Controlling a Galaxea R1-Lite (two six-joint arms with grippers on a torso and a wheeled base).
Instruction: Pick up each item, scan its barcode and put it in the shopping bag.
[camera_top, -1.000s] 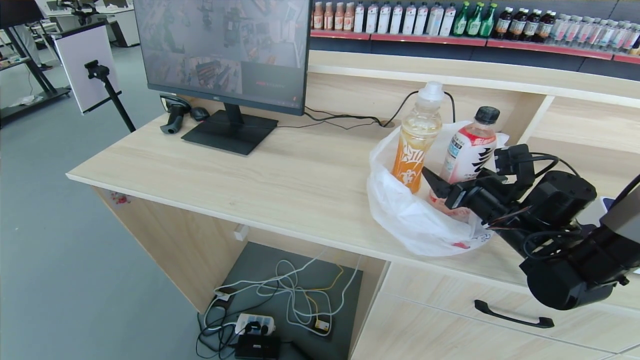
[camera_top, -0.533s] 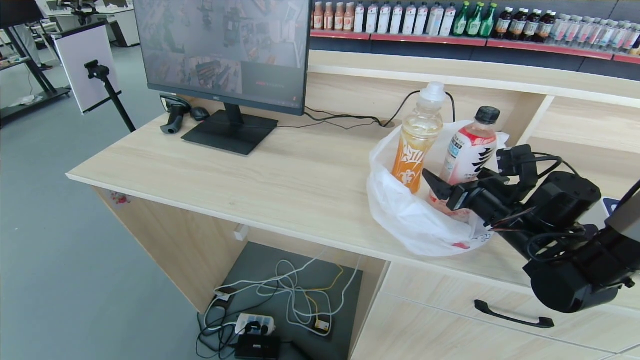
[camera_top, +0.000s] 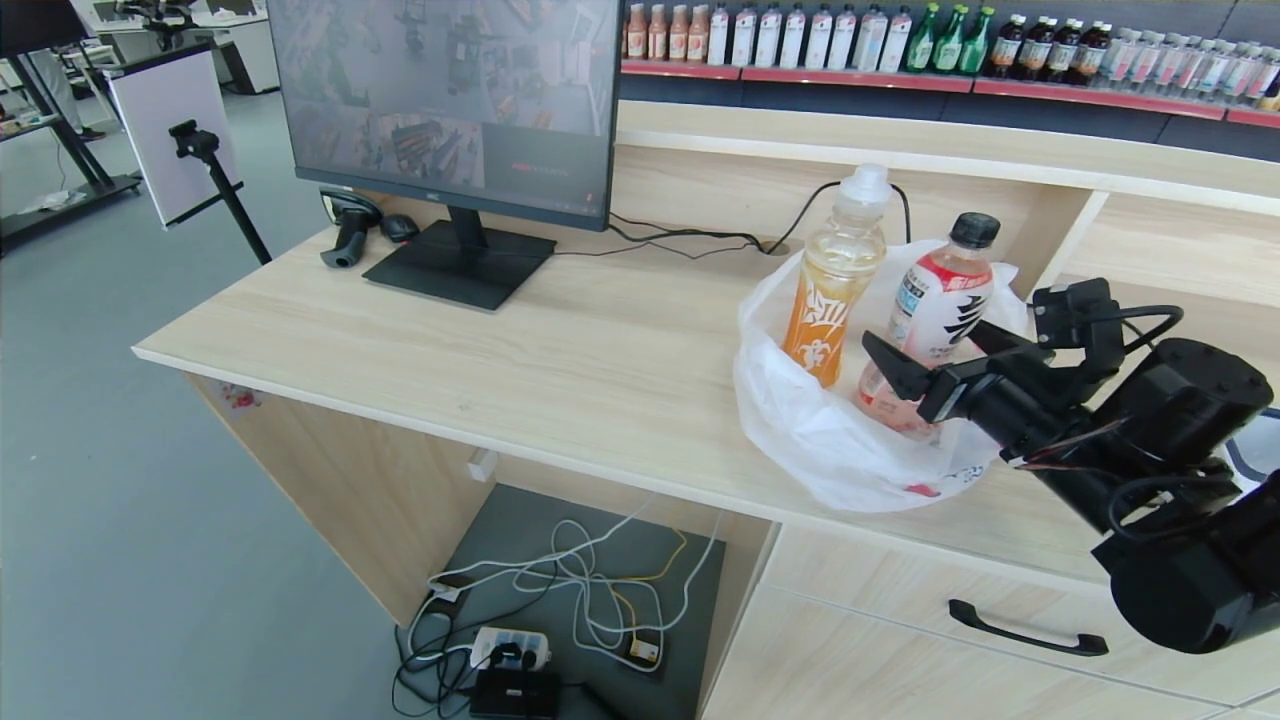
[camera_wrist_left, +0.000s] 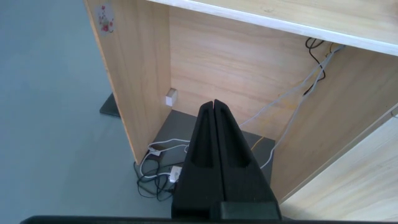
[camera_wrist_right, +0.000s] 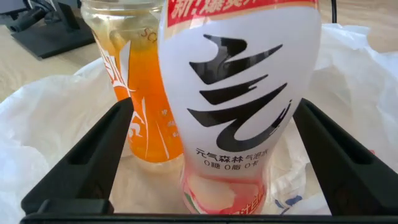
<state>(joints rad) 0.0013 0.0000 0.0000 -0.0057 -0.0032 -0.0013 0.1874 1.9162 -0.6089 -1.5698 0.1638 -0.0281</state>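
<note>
A white plastic shopping bag (camera_top: 800, 420) lies open on the wooden desk (camera_top: 500, 330) at its right end. Two bottles stand upright in it: an orange drink bottle (camera_top: 835, 280) (camera_wrist_right: 124, 93) and, to its right, a white and pink bottle (camera_top: 935, 300) (camera_wrist_right: 239, 112). My right gripper (camera_top: 935, 350) (camera_wrist_right: 214, 109) is open at the bag's near right side, one finger on each side of the white and pink bottle's lower half. My left gripper (camera_wrist_left: 214, 109) is shut on nothing and hangs low, pointing under the desk.
A monitor (camera_top: 450, 100) stands at the desk's back left, with a black handheld scanner (camera_top: 350, 232) beside it. Cables run behind the bag. A raised counter ledge and a shelf of bottles (camera_top: 900, 40) lie beyond. A drawer handle (camera_top: 1025, 630) sits below the desk edge.
My right arm has drawn back to the right, and its open fingers have slid back along the white and pink bottle. Both bottles stay standing in the bag.
</note>
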